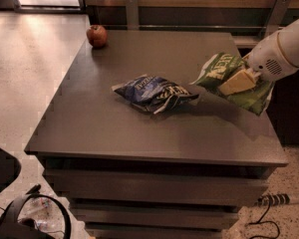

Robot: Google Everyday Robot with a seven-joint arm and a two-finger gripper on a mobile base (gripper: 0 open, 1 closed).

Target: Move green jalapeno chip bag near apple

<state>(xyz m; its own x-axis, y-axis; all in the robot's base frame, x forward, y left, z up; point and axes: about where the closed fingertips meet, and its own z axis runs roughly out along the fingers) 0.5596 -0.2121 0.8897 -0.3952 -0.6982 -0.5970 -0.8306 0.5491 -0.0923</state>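
The green jalapeno chip bag (pixel 224 72) hangs in the air above the right side of the table (pixel 89 123), clear of its top. My gripper (pixel 239 81) is shut on the bag, one tan finger lying across its front. The white arm reaches in from the right edge. The apple (pixel 96 35) is small, round and red, and sits at the table's far left corner, well away from the bag.
A dark blue and white chip bag (pixel 154 92) lies in the middle of the table, between the green bag and the apple. A wooden wall with metal posts runs behind the table. Cables and a power strip (pixel 276 200) lie on the floor.
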